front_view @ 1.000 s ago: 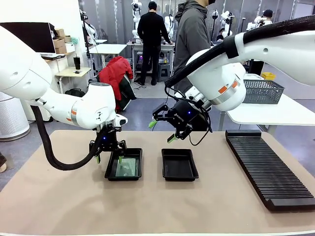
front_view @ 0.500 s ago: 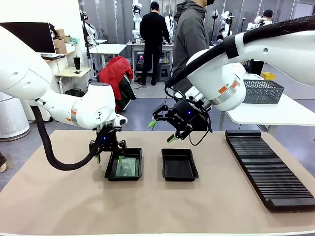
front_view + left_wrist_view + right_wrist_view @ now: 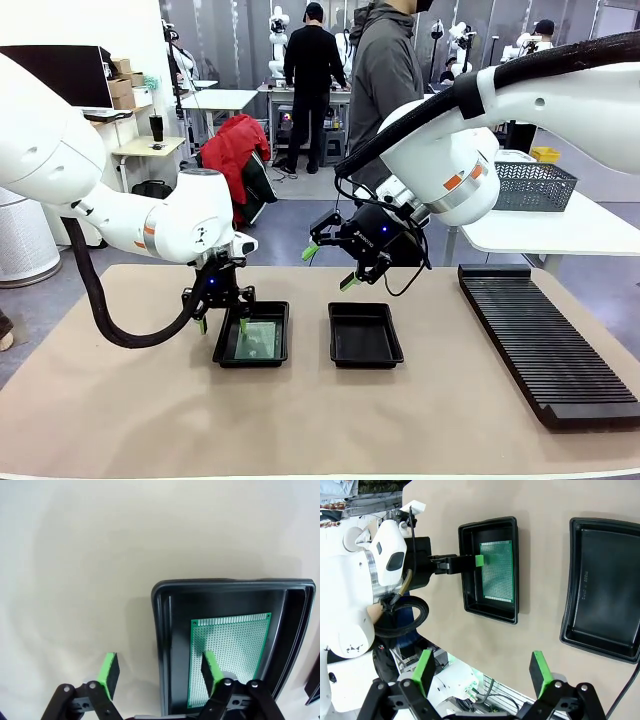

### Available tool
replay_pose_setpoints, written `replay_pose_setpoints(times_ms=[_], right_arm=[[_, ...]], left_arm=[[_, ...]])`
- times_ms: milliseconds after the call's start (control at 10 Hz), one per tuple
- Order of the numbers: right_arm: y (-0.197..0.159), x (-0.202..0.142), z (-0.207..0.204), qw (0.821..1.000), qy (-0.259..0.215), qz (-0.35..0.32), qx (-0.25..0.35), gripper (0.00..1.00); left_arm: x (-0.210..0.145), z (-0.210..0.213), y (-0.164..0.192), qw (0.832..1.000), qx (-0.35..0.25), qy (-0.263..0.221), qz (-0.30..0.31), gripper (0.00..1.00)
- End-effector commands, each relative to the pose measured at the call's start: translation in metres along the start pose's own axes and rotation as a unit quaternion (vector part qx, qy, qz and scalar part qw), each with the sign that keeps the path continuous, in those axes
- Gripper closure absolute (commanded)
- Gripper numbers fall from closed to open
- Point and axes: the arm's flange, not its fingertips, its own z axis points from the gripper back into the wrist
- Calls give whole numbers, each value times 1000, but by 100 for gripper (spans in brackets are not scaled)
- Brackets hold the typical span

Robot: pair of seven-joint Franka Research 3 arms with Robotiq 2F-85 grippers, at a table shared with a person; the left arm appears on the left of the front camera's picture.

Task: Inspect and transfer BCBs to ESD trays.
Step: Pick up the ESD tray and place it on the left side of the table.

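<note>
A pale green board (image 3: 260, 340) dotted with fine holes lies flat inside the left tray (image 3: 250, 364), one of two shallow black trays set side by side on the tan table (image 3: 300, 430). The right tray (image 3: 365, 335) sits just beside it at 3 o'clock, apart from it and holding nothing. The left end effector (image 3: 222, 322) hangs low at the left tray's 10 o'clock corner with its fingers spread wide and gripping nothing. In the left wrist view it straddles the tray's rim, one green pad over the bare table and the other over the tray's inside at the board's edge. Whether that pad touches the board cannot be told. The right end effector (image 3: 330, 266) is raised well above the table at 12 o'clock of the right tray, tilted, its fingers wide apart and empty. A long black ribbed rack (image 3: 545, 345) lies at 3 o'clock of the right tray, well apart. A person (image 3: 388, 70) in a grey jacket stands at the far side.
</note>
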Motion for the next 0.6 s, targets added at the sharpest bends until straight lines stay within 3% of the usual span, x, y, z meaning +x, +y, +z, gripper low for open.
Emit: replay_pose_setpoints(times_ms=[0, 500], right_arm=[[1, 0, 0, 1000, 0, 0, -3, 0], [1, 0, 0, 1000, 0, 0, -3, 0]], left_arm=[[-1, -4, 8, 1000, -17, -9, -4, 21], [-2, 1, 11, 1000, -26, -14, -7, 45]])
